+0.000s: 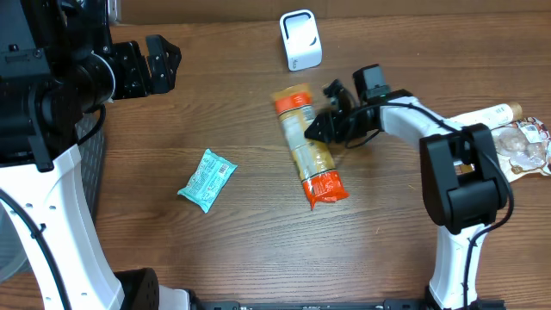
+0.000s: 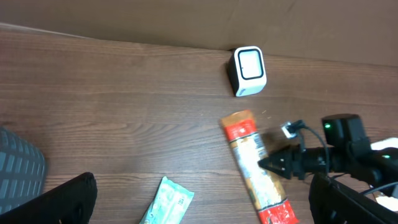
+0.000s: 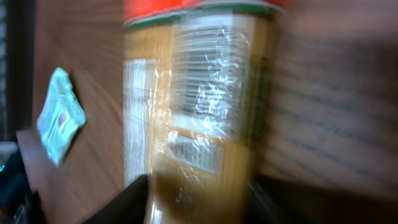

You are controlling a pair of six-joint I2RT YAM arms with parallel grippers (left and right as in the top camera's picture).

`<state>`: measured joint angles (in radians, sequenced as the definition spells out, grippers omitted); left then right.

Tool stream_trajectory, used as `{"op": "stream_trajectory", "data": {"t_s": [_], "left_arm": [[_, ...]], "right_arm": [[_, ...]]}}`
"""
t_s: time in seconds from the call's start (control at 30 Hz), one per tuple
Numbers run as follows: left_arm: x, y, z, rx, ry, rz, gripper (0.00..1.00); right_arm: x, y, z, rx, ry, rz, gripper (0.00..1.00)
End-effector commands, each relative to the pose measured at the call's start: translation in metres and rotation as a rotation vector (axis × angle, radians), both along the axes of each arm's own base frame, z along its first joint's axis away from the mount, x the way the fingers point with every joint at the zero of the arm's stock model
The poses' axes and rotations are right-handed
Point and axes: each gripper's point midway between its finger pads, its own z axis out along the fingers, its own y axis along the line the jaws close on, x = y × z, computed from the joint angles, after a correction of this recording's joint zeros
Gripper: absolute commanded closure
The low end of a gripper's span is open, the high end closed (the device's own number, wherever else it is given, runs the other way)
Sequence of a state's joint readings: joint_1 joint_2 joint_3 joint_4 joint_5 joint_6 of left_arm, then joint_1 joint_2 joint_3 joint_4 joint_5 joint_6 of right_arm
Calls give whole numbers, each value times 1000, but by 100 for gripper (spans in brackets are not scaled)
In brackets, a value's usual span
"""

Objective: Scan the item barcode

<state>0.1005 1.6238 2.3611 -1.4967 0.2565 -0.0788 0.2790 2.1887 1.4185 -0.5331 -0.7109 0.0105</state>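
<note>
A long orange-and-yellow packet point(image 1: 307, 146) with red ends lies mid-table, below the white scanner point(image 1: 300, 40). My right gripper point(image 1: 320, 131) reaches in from the right at the packet's middle. In the right wrist view the packet point(image 3: 205, 106) fills the blurred frame with its barcode point(image 3: 208, 81) facing the camera, and the right gripper point(image 3: 199, 199) is closing with a dark finger on each side of it. My left gripper point(image 1: 164, 65) hangs open at the far left, well away. In the left wrist view the left gripper point(image 2: 202, 205) is wide open above a teal packet point(image 2: 168, 202).
The teal packet point(image 1: 207, 179) lies left of centre on the wooden table. More wrapped snacks point(image 1: 516, 142) are piled at the right edge. A grey ribbed bin point(image 2: 18, 168) stands at the left. A cardboard wall point(image 2: 124, 18) runs behind the scanner point(image 2: 249, 70).
</note>
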Motion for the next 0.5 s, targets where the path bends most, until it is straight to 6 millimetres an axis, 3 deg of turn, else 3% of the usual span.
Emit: {"op": "stream_trajectory", "data": {"t_s": [0.0,0.17,0.3,0.47], "left_arm": [[3,5,1,6,-5,12,1],[3,5,1,7,-5,11,0],[3,5,1,7,-5,11,0],[3,5,1,6,-5,12,1]], "right_arm": [[-30,-4,-52,-99,177,-49,74],[-27,-5,-49,-87,196,-82,96],[-20,-4,-33,-34,188,-82,96],[-2,-19,13,-76,100,-88,96]]}}
